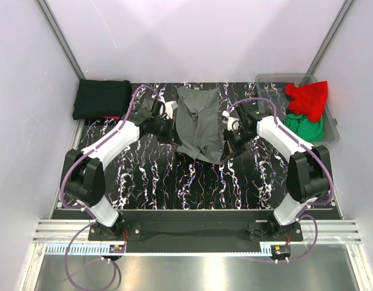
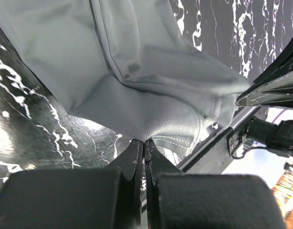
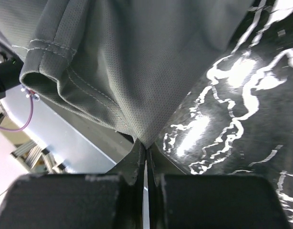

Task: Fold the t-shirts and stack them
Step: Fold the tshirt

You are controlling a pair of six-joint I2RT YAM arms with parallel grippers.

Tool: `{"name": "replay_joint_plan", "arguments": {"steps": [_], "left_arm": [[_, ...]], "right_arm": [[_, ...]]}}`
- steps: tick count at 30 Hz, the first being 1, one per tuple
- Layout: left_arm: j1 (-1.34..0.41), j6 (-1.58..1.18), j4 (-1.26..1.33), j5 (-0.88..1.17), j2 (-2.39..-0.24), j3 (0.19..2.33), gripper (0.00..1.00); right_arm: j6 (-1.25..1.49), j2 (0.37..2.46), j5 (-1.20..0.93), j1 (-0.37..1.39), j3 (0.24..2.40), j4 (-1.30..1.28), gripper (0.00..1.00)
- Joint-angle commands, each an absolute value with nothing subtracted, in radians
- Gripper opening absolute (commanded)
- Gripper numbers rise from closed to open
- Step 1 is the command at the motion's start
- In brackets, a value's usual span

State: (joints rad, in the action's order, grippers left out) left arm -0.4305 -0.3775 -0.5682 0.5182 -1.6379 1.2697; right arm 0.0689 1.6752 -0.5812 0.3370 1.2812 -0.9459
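The dark grey t-shirt (image 1: 198, 121) hangs bunched between both arms over the middle of the marbled black table (image 1: 150, 176). My left gripper (image 1: 170, 134) is shut on its left edge; the cloth (image 2: 151, 90) runs up from the closed fingertips (image 2: 145, 141). My right gripper (image 1: 225, 147) is shut on its right edge; the mesh cloth (image 3: 136, 62) hangs from the closed tips (image 3: 146, 145). A folded black shirt (image 1: 102, 99) lies at the back left. A red shirt (image 1: 307, 97) and a green shirt (image 1: 306, 126) lie in the bin.
A clear grey plastic bin (image 1: 272, 82) stands at the back right corner. White walls close in the table on three sides. A metal rail (image 1: 192, 233) runs along the near edge by the arm bases.
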Motion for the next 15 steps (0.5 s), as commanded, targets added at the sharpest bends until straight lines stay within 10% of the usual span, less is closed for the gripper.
{"name": "replay_joint_plan", "arguments": {"steps": [1, 15], "left_arm": [[-0.423, -0.328, -0.591, 0.459, -1.634, 1.339, 0.0], [-0.361, -0.299, -0.561, 0.384, -1.816, 1.463, 0.0]], "right_arm": [[0.022, 1.68, -0.543, 0.313, 1.374, -0.962, 0.0], [-0.038, 2.031, -0.505, 0.284, 1.767, -0.942, 0.0]]}}
